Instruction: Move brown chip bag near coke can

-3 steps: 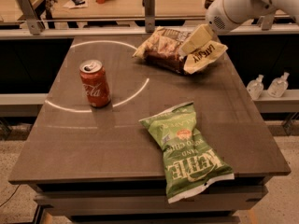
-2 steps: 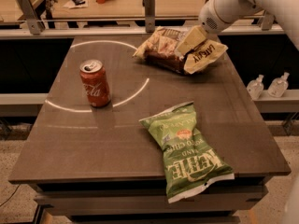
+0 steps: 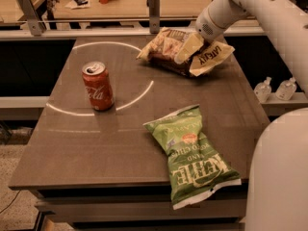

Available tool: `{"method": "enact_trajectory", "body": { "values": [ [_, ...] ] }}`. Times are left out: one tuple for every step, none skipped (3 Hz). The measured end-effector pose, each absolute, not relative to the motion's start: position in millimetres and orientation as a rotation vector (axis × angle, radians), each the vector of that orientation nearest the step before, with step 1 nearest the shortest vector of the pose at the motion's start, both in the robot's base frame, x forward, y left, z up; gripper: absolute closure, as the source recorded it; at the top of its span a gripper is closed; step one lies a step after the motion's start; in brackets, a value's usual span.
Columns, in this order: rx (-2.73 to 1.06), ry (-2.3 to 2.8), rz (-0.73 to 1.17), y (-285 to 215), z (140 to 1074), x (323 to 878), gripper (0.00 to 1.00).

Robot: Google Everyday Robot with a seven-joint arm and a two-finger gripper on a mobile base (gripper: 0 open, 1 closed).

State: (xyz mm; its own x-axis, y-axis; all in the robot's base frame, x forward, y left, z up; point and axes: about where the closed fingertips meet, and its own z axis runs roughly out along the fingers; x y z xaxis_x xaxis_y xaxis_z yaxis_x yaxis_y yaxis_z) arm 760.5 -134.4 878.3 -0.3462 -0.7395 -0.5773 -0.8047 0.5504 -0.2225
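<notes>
The brown chip bag (image 3: 166, 52) lies crinkled at the back right of the dark table (image 3: 72, 148), with tan ends and dark lettering. My gripper (image 3: 187, 48) comes down from the upper right and sits on the bag's right half, touching it. The red coke can (image 3: 97, 86) stands upright on the left side of the table, well apart from the bag, on a white arc line.
A green Kettle chip bag (image 3: 192, 155) lies at the front right of the table. Two small clear bottles (image 3: 263, 89) stand on a ledge to the right. My white arm (image 3: 279, 177) fills the right foreground. A counter with posts runs behind the table.
My gripper has moved a little left and down onto the brown chip bag. The bag, the can and the green bag have not moved.
</notes>
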Motion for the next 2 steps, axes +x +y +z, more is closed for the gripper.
{"method": "enact_trajectory", "body": {
  "values": [
    [-1.254,2.199,0.173,-132.6,860.5,762.0,0.15],
    [-1.266,2.221,0.192,-131.8,860.3,758.2,0.39]
  ]
}}
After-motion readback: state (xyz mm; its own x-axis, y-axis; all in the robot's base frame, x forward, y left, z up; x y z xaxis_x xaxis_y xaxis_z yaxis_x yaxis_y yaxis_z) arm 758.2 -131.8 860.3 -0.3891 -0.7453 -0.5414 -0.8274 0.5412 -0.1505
